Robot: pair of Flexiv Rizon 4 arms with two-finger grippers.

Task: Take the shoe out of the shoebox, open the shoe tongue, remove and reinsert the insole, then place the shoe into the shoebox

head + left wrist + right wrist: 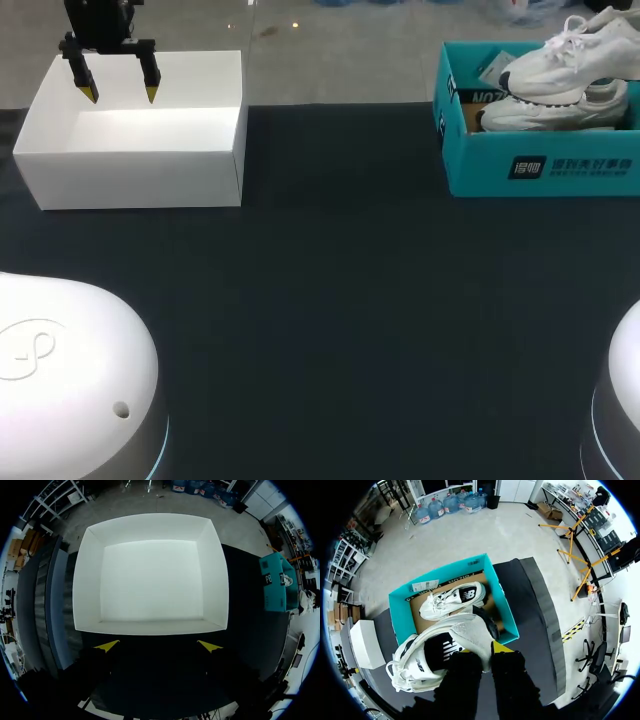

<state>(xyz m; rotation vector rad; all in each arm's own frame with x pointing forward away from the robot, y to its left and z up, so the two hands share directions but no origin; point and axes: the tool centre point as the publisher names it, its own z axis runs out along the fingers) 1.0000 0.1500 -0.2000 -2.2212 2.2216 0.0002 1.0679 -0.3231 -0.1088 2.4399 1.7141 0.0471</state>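
- Starting at the right gripper (487, 652): jaws are clamped on the heel of the white shoe (427, 652), with one yellow tip seen against the heel. The shoe is held above the teal shoebox (400, 615), over the second shoe (452, 600) lying inside.
- Left side?
- Left gripper (158, 646) is spread wide with nothing between the fingers. The white box (150, 575) lies just ahead of them, well apart from the shoebox.
- Risks?
- Only the heel is gripped, so the toe can be expected to sag or swing, and slip is likely if the lift is jerked. Laces could be snagged on the second shoe or the box rim, and the shoebox dragged along. A low carry-out could see the toe clipped on the wall.
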